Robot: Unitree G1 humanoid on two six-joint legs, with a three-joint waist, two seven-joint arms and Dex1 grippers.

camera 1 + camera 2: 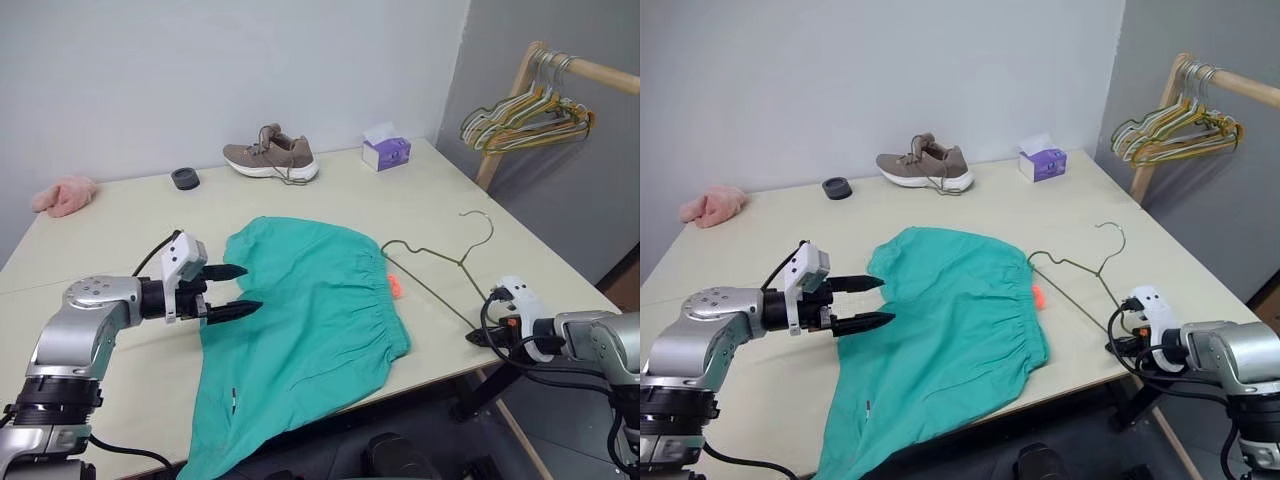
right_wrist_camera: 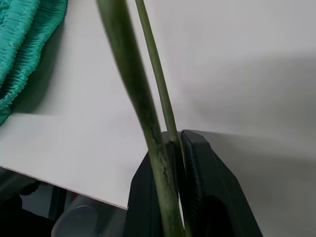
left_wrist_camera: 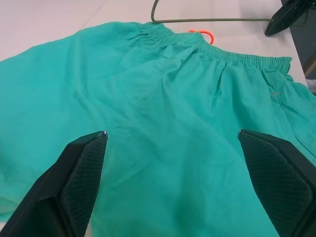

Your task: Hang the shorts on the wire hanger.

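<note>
A: Left hand (image 1: 236,291) sits wide open at the left edge of the shorts (image 1: 310,320), fingers (image 1: 233,311) spread and pointing across the cloth, nothing between them.

B: And the right hand (image 2: 176,143)?

A: Clamped tight on the hanger (image 1: 440,262), down at the near right edge of the desk (image 1: 120,215). From the wrist you can see the green wire pinched between the two black fingers (image 2: 197,168), two strands running away over the desk top.

B: Where does the hanger lie?

A: Flat on the desk, to the right of the shorts. Its hook curls toward the far side, and one corner lies just beside the waistband.

B: The shorts themselves?

A: Spread out mid-desk, teal, waistband facing right. The near leg droops over the front edge. A bit of orange drawstring (image 1: 394,286) pokes out by the waistband, close to the wire.

B: So not on the hanger.

A: No, the two lie side by side; whether the wire touches the cloth I can't tell.

B: Anything else up there?

A: A brown shoe (image 1: 271,156) at the back, a small black ring (image 1: 185,178) to its left, a pink fluffy cloth (image 1: 64,194) at the far left corner, and a purple tissue box (image 1: 386,152) to the shoe's right. Beyond the desk on the right, a bunch of pastel hangers (image 1: 525,115) hangs from a wooden rail (image 1: 600,72).
</note>
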